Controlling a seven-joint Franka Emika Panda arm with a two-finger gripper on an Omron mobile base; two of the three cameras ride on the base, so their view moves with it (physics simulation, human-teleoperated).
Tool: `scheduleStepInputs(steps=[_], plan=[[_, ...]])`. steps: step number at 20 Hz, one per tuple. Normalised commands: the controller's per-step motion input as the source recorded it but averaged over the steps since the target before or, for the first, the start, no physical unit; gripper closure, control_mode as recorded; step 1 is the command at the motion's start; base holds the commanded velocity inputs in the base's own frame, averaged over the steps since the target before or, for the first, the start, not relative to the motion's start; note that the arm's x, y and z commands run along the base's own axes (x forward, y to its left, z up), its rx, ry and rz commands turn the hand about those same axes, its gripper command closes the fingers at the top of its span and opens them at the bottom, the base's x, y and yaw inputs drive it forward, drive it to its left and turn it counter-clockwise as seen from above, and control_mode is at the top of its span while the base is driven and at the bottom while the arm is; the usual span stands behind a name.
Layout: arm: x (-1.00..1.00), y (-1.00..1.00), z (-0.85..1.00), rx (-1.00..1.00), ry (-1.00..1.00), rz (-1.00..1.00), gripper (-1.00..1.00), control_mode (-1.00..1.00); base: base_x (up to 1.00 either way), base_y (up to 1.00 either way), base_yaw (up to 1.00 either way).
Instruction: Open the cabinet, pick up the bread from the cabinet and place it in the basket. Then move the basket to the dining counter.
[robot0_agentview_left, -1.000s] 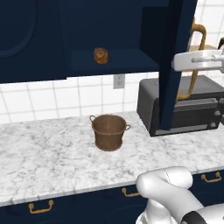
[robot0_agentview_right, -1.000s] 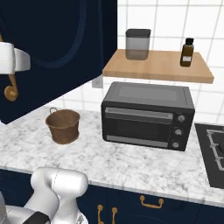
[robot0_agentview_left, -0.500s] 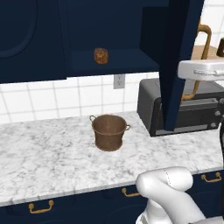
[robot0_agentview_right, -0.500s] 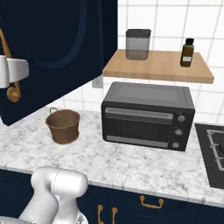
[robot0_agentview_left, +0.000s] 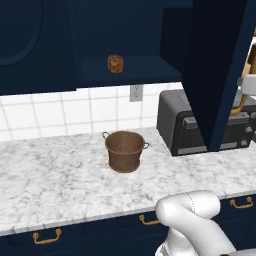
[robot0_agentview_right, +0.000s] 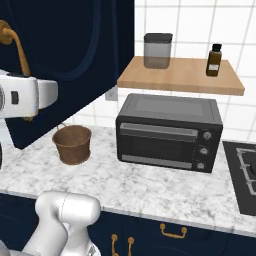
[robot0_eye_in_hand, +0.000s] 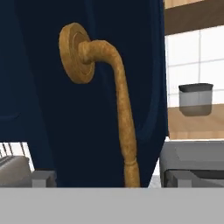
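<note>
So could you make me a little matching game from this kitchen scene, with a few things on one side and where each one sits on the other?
Things:
1. small round golden-brown bread
2. brown woven basket
3. small brown glass bottle
4. black toaster oven

Places:
A. on the marble worktop, under the wooden shelf
B. inside the open navy cabinet
C. on the wooden shelf
D. on the marble worktop, left of the oven

Pairs: 1-B, 2-D, 3-C, 4-A
</note>
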Motion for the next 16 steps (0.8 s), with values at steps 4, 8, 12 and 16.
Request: scheduleStepInputs(steps=[4, 8, 12, 16], plan=[[-0.96, -0.14, 0.0, 0.07, 0.0, 0.09, -1.0, -1.0, 0.0, 0.0, 0.0], [-0.98, 0.39, 0.0, 0.05, 0.0, 0.0, -1.0, -1.0, 0.0, 0.0, 0.0], [-0.76, 0.72, 0.01, 0.04, 0.08, -0.04, -1.0, -1.0, 0.0, 0.0, 0.0], [-0.18, 0.98, -0.11, 0.04, 0.2, -0.18, -1.0, -1.0, 0.0, 0.0, 0.0]])
